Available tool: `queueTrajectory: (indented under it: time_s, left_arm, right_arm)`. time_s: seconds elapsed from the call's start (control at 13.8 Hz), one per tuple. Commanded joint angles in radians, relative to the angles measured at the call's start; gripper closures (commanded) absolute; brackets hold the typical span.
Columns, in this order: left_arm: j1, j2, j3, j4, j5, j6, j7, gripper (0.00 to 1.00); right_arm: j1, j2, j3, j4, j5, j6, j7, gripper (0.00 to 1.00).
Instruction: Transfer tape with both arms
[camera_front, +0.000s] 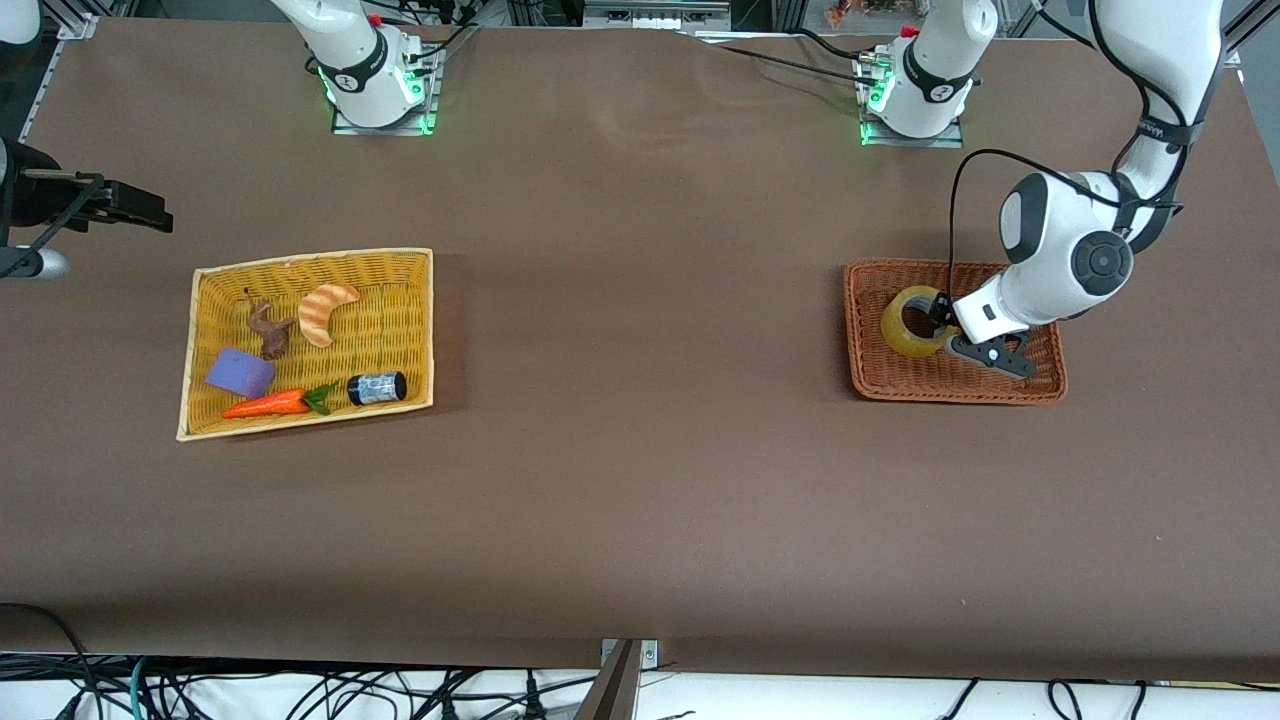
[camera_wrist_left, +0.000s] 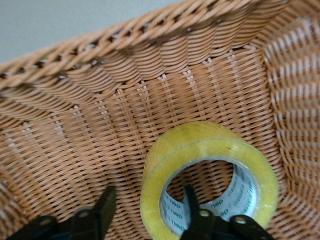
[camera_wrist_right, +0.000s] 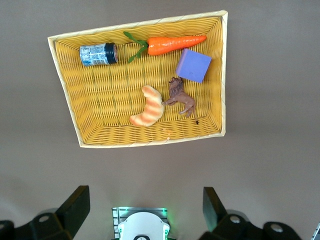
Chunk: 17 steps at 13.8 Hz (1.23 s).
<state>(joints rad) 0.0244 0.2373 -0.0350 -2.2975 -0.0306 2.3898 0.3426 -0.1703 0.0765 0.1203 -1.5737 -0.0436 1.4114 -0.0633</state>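
The tape, a yellowish roll with a grey core, lies flat in the brown wicker basket at the left arm's end of the table. My left gripper is down in that basket and open. In the left wrist view one finger is inside the tape's core and the other finger is outside, with a gap to the roll's wall. My right gripper is open and empty, held up in the air over the table's right-arm end; it also shows in the right wrist view.
A yellow wicker basket toward the right arm's end holds a croissant toy, a brown animal figure, a purple block, a carrot and a black-capped cylinder. Brown tabletop lies between the two baskets.
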Motion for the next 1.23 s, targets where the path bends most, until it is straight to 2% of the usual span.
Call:
queueTrajectory:
  time_s: [0.0,0.07,0.22,0.36,0.65,0.73,0.94,1.16]
  left_arm:
    - [-0.006,-0.137,-0.002,0.007,0.041,-0.049,0.006,0.0]
    - [-0.009,-0.179,-0.002,0.047,0.041,-0.104,0.006,0.0]
    - [-0.014,-0.217,-0.029,0.201,0.043,-0.283,0.001,0.0]
    - [-0.015,-0.22,-0.043,0.381,0.043,-0.485,-0.001,0.0]
    - [-0.015,-0.214,-0.078,0.669,0.041,-0.826,-0.075,0.0]
    - [-0.015,-0.211,-0.088,0.706,0.041,-0.859,-0.129,0.0]
    - [-0.015,-0.207,-0.069,0.73,-0.017,-0.857,-0.217,0.0]
    - [-0.017,-0.208,-0.098,0.736,0.023,-0.86,-0.218,0.0]
  right_arm:
    - [-0.005,0.009,0.001,0.026,0.01,-0.003,-0.003,0.0]
    - [-0.005,0.009,0.001,0.026,0.01,-0.003,-0.003,0.0]
    - [-0.005,0.009,0.001,0.026,0.01,-0.002,-0.003,0.0]
    - [-0.005,0.009,0.001,0.026,0.011,-0.002,-0.003,0.0]
    - [-0.005,0.009,0.001,0.026,0.011,-0.002,-0.003,0.0]
    - [-0.005,0.009,0.001,0.026,0.011,-0.002,-0.003,0.0]
    - [-0.005,0.009,0.001,0.026,0.011,0.0,-0.003,0.0]
    - [-0.005,0.009,0.001,0.026,0.013,0.0,-0.003,0.0]
